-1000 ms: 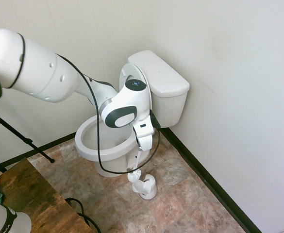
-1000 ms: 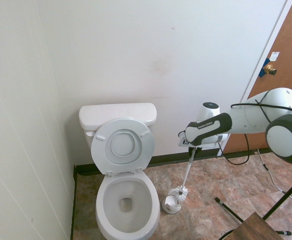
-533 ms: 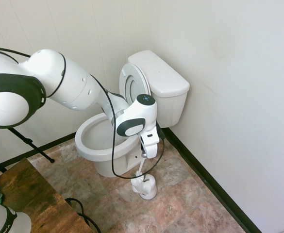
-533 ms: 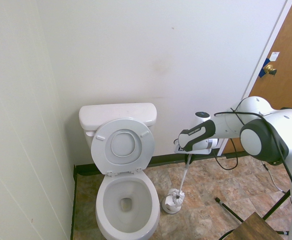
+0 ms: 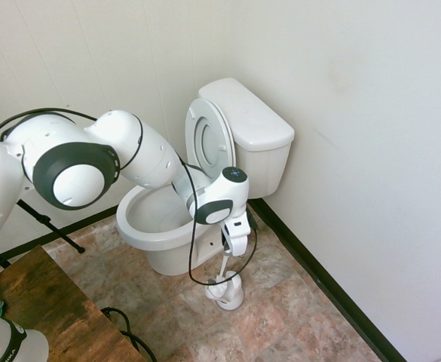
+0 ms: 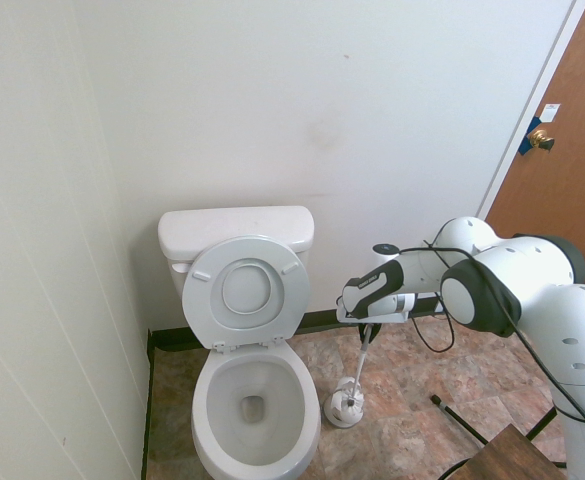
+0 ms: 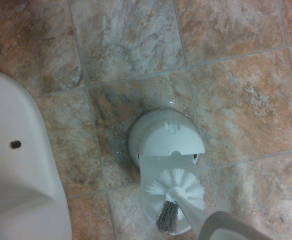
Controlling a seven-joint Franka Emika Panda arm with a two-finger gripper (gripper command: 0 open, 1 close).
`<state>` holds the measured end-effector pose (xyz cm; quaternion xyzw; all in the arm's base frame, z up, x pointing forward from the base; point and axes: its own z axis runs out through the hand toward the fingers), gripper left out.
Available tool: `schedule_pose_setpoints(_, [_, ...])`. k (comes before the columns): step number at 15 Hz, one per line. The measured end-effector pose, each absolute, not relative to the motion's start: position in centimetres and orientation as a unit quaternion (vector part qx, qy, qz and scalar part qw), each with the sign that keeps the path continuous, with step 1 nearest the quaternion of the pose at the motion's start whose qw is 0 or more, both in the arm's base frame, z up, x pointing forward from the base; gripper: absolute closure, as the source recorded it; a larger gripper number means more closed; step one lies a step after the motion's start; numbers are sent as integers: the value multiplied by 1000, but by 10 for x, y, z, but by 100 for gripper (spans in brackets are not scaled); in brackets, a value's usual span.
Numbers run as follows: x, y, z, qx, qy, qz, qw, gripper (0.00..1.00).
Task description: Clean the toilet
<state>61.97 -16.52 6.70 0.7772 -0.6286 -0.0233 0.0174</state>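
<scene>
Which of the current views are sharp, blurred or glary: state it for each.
First exterior view: evenly lit, sharp, toilet white but not blown out, edges bowed by the wide angle. Second exterior view: sharp, soft daylight, faint shadows. Wrist view: dimmer, slightly soft; brush head and holder readable, no glare.

White brush holder (image 7: 163,145) on tile floor (image 7: 235,85), brush (image 7: 174,187) in it; brown door (image 6: 562,170); wood bench (image 5: 47,309).
</scene>
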Motion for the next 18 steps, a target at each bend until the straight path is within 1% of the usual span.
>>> schedule_pose_setpoints(8, [644, -178, 7, 769, -637, -47, 21, 100])
schedule_pose_setpoints(11, [650, -191, -5, 764, -642, -55, 21, 100])
schedule_pose_setpoints(16, [664, -198, -7, 763, -643, -63, 18, 100])
schedule_pose_setpoints(17, [666, -199, -7, 762, -644, -65, 17, 0])
schedule_pose_setpoints(18, [667, -198, -7, 762, -644, -68, 15, 0])
